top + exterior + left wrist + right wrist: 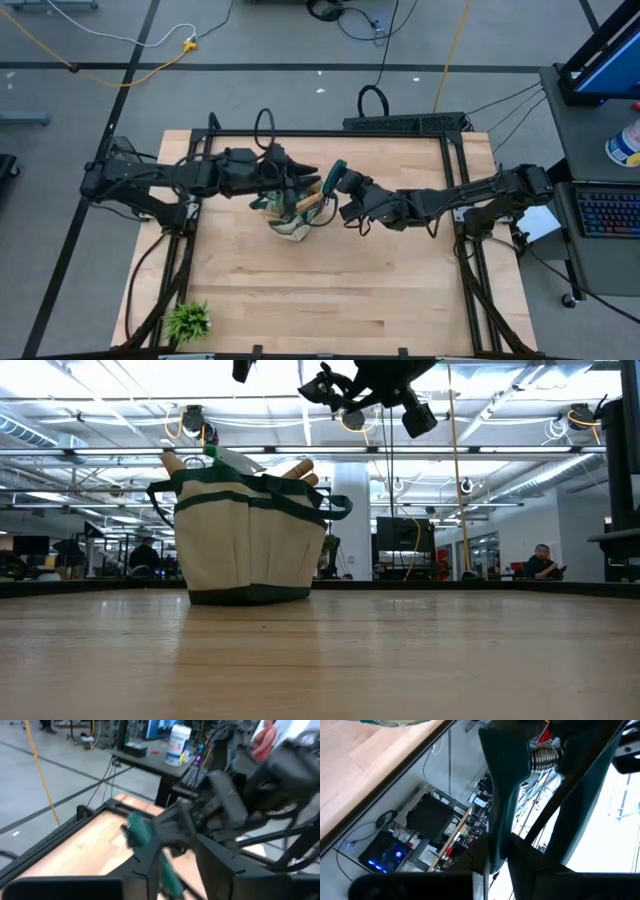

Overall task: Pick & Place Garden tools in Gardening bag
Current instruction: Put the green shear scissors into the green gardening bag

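The beige gardening bag [288,215] with green trim stands upright on the table's middle; it also shows in the low view [248,540]. Wooden tool handles [300,468] and a green spray bottle top [210,452] stick out of its mouth. My right gripper [345,188] is shut on green-handled pruning shears [335,170], held in the air just right of the bag. My left gripper [303,186] hovers above the bag's mouth, open. In the left wrist view the shears' green handle [142,832] shows past and between my left fingers [137,870]. My right gripper pinches the shears by one of their two green handles [502,820] between its two fingers, below the spring [545,755]. The shears are lifted clear of the table and the bag. My left gripper: I cannot tell whether it touches the shears.
A small leafy green plant [188,320] stands at the table's near left corner. Bare wood lies in front of and to the right of the bag. Black frame rails [400,125] run along the table's edges. People and desks show in the room beyond.
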Controlling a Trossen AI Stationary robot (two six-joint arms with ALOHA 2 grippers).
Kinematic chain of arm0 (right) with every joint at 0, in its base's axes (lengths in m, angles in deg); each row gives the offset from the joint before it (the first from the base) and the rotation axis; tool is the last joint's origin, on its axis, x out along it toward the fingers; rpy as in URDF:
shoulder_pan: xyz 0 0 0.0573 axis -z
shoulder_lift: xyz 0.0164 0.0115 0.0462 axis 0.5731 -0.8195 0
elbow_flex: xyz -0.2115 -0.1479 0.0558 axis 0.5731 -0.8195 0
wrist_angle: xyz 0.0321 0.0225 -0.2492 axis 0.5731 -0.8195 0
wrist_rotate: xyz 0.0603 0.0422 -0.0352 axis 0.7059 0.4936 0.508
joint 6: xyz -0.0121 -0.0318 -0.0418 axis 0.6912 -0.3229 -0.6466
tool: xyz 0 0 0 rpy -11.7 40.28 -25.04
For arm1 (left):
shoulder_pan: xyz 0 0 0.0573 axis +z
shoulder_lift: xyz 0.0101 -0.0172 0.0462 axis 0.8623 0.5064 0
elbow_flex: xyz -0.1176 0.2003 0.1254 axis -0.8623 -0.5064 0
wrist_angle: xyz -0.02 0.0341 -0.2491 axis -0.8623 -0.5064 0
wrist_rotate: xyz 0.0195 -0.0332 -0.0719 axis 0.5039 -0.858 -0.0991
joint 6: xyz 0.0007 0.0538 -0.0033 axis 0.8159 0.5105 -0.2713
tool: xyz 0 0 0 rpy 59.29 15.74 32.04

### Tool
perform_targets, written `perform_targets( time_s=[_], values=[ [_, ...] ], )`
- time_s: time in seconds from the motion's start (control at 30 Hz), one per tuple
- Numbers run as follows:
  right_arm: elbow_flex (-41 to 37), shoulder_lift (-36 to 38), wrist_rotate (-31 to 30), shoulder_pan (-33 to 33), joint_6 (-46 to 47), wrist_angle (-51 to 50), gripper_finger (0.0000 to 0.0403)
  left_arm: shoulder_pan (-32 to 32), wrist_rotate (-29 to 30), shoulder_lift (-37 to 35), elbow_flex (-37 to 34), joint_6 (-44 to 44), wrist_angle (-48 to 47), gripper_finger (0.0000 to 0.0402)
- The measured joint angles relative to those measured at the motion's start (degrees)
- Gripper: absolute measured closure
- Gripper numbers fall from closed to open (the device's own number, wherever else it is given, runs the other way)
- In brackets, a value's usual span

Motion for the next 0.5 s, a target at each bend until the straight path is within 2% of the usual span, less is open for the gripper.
perform_targets(
  time_s=[0.5],
  values=[
    [0.00,0.00,0.24,0.00,-0.90,-0.04,0.0368,2.53,-0.11,4.82,0.30,-2.12,2.93,0.0108]
  ],
)
